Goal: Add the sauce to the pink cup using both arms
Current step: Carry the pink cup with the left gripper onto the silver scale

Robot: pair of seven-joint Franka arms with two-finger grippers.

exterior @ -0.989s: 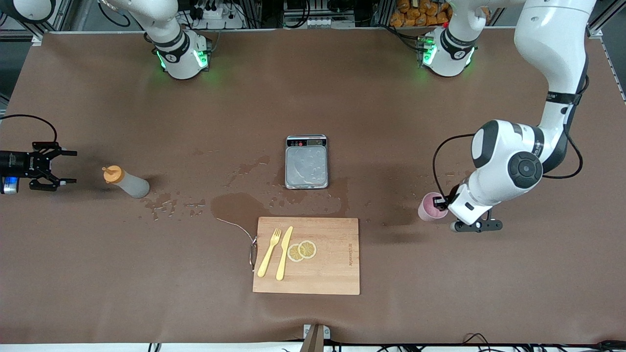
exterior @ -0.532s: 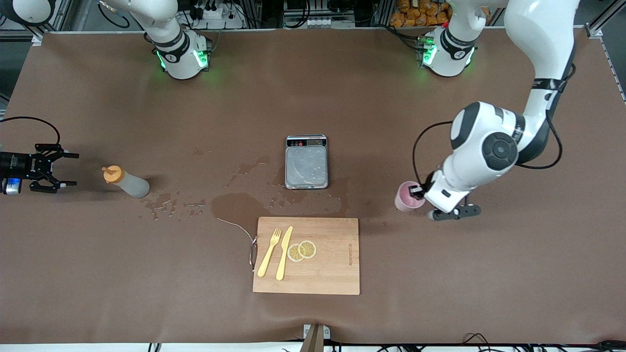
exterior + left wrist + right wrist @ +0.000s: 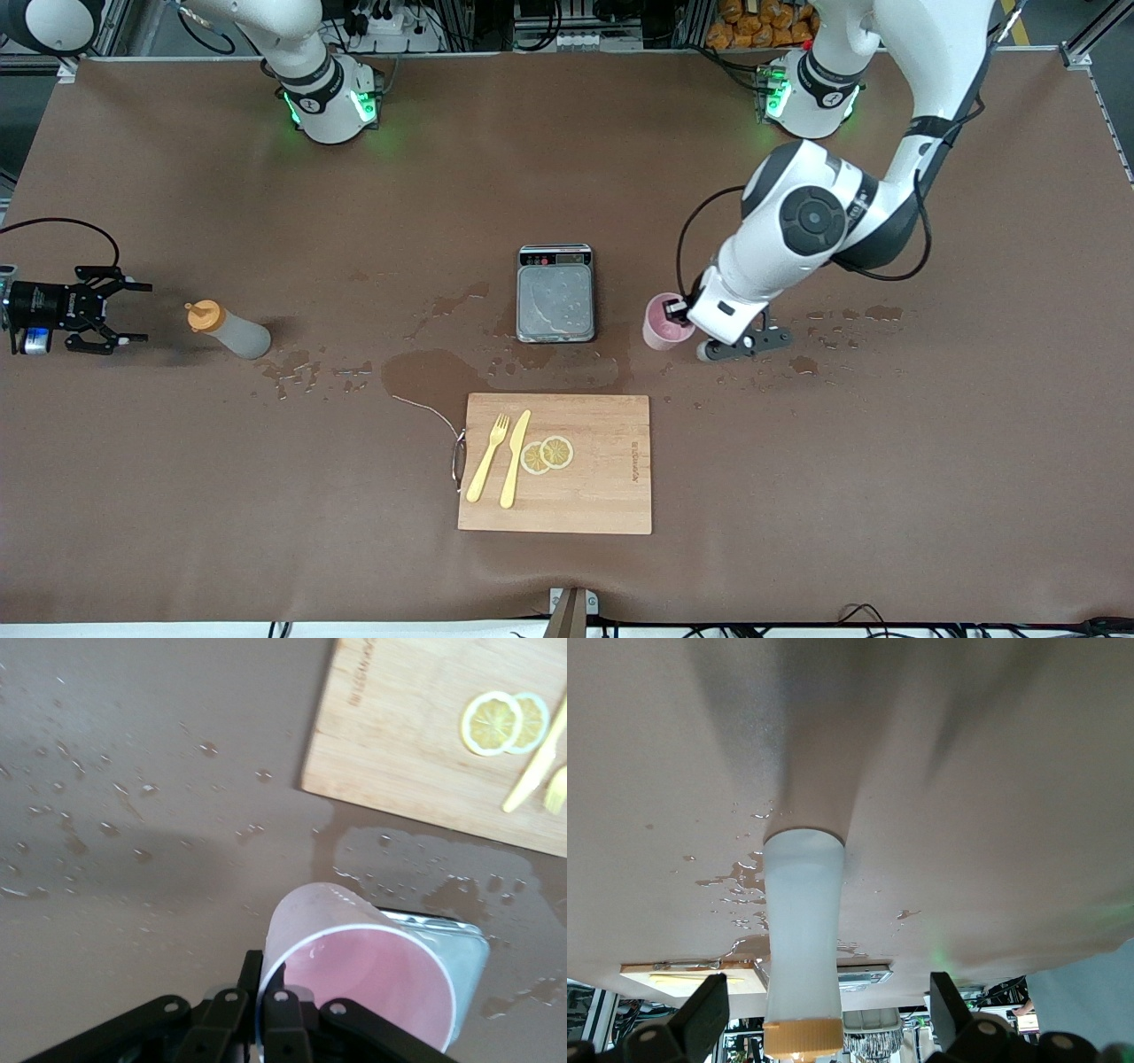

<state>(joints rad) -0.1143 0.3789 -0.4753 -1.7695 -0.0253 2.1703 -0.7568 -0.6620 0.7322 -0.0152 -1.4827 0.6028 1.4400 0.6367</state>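
The pink cup (image 3: 664, 322) is pinched at its rim by my left gripper (image 3: 680, 312) and held just beside the scale (image 3: 555, 293), toward the left arm's end. In the left wrist view the cup (image 3: 359, 967) shows open and empty, its rim wall between the shut fingers (image 3: 275, 1014). The sauce bottle (image 3: 229, 330), whitish-grey with an orange cap, stands on the table toward the right arm's end. My right gripper (image 3: 128, 312) is open, level with the bottle and short of its cap. In the right wrist view the bottle (image 3: 801, 957) lies between the spread fingers.
A wooden cutting board (image 3: 602, 496) with a yellow fork (image 3: 487, 456), knife (image 3: 514, 458) and lemon slices (image 3: 547, 454) lies nearer the camera than the scale. Wet patches and droplets spot the brown mat around the scale and bottle.
My left arm has carried the pink cup across the table from the left arm's end to beside the scale. My right gripper has crept slightly closer to the sauce bottle.
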